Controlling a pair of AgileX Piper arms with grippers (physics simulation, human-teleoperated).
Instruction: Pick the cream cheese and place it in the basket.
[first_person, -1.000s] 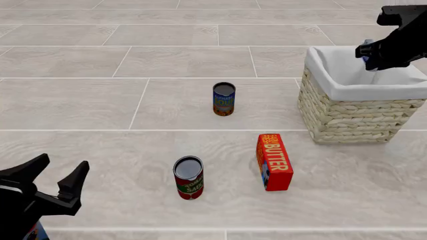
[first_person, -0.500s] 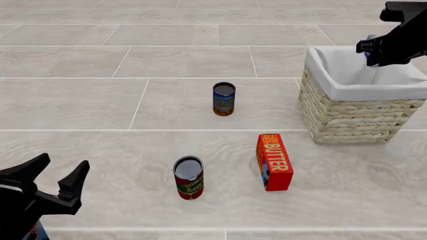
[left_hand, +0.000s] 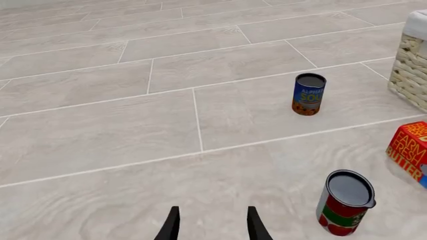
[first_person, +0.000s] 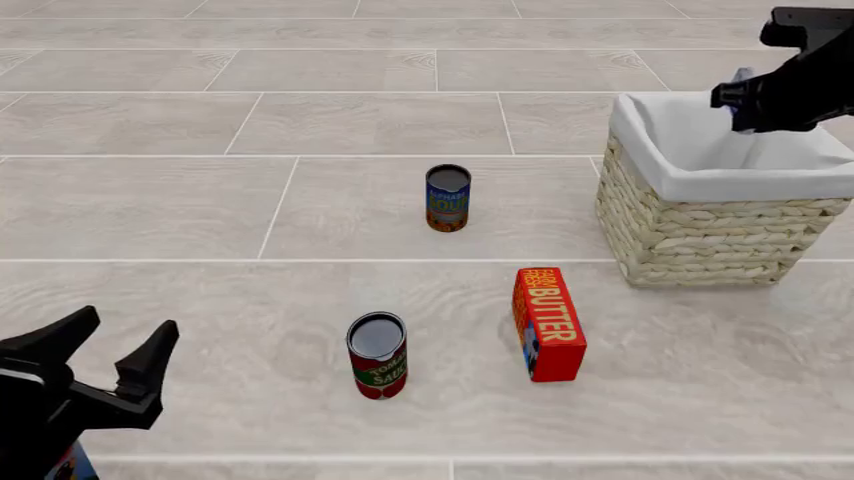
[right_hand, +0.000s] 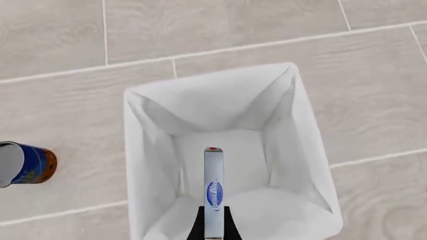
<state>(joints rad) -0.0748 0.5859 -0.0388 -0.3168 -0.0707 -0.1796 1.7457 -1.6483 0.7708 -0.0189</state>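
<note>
At the near left corner of the pale tiled table (first_person: 160, 200), the left gripper (first_person: 107, 352) rests with its black fingers spread and nothing between them. Moving rightward stand a red-and-green tin can (first_person: 378, 356), a blue-and-orange tin can (first_person: 447, 198) and the red-orange "BUTTER" box (first_person: 549, 323), none of which matter to this step. Farthest right, the right gripper (first_person: 742, 100) hangs above the square woven straw-coloured basket (first_person: 707, 235) with its white cloth liner, pinching the small flat silvery-white cream cheese box (right_hand: 213, 192) edge-on, directly over the liner's floor. A good release would probably come after lowering a little, so that the box drops flat inside and misses the folded rim. From the front camera the box is partly hidden behind the black fingers, and the basket's floor cannot be seen; the wrist camera crops the fingertips at its edge.
</note>
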